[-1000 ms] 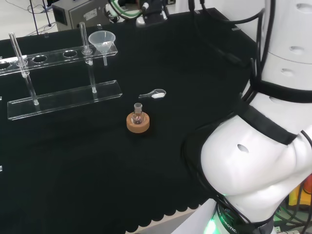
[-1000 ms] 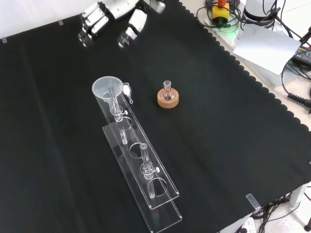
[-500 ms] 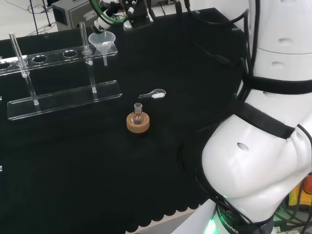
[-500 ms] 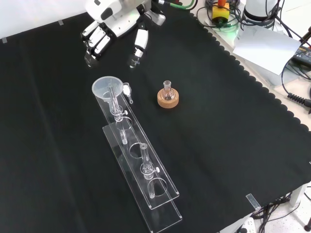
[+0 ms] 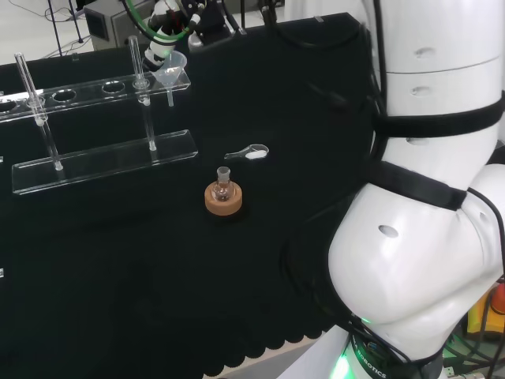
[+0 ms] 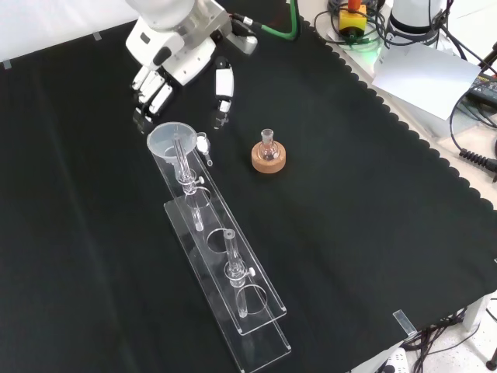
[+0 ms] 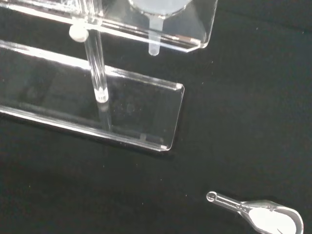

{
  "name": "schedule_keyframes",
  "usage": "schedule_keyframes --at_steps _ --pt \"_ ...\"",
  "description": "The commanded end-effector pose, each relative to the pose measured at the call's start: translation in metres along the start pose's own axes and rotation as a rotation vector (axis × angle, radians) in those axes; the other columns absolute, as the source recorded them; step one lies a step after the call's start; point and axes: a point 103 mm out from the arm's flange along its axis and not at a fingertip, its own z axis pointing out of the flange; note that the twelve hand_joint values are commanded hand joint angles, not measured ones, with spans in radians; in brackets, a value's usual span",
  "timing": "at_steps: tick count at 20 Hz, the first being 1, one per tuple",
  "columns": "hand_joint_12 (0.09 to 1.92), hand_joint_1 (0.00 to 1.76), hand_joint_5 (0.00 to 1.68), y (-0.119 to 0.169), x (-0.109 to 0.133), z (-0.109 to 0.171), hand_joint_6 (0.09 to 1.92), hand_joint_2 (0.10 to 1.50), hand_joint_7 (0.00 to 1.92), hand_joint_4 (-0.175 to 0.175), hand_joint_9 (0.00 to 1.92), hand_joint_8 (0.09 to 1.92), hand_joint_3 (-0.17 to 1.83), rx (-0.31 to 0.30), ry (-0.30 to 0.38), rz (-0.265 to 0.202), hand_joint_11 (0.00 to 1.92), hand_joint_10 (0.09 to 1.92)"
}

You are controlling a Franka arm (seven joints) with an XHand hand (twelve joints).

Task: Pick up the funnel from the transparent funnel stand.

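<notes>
The funnel (image 6: 168, 141) sits in the end hole of the clear funnel stand (image 6: 225, 272). In the front view you look down into its round open top, and that end of the stand is the end nearest the hand (image 6: 167, 66). The wrist view looks from lower down and shows what the front view hides: the funnel's thin stem (image 7: 154, 40) pokes down through the top shelf and hangs above the bottom plate without touching it.

In the front view the hand is just beyond the funnel. Its fingers (image 6: 147, 97) point down and are spread apart from the thumb (image 6: 223, 93). They are straight and hold nothing. The fingertips are close to the funnel's rim, but I cannot tell if they touch it. In the head view the hand is mostly hidden behind cables and dark parts at the far end of the stand.

A small clear scoop (image 5: 248, 153) with white powder in it lies on the black cloth (image 6: 349, 233) near the stand. In the front view it is partly tucked behind the funnel, while the head view and the wrist view show it lying out in the open. A little glass flask (image 6: 268, 143) stands upright on a cork ring (image 6: 269, 160), a bit past the scoop and well apart from the stand.
</notes>
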Motion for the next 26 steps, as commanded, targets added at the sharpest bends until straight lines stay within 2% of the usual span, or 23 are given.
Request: schedule_keyframes --at_steps 1,6,11,17,26 --pt "1.45 0.51 0.10 0.006 0.006 0.004 0.09 0.73 0.00 -0.069 0.29 0.72 0.36 0.068 -0.053 -0.010 0.25 0.77" --pt "1.45 0.51 0.10 0.008 0.006 0.008 0.09 0.70 0.00 -0.071 0.29 0.75 0.38 0.074 -0.072 -0.006 0.28 0.78" --pt "1.45 0.52 0.10 0.012 0.005 0.011 0.09 0.68 0.00 -0.071 0.29 0.76 0.38 0.049 -0.079 -0.011 0.29 0.78" --pt "1.44 0.56 0.10 0.020 0.007 0.010 0.09 0.68 0.00 -0.071 0.28 0.69 0.39 0.032 -0.097 -0.020 0.32 0.79" --pt "1.42 0.65 0.13 0.030 0.007 0.011 0.09 0.68 0.02 -0.073 0.32 0.74 0.40 0.046 -0.128 -0.020 0.36 0.79"
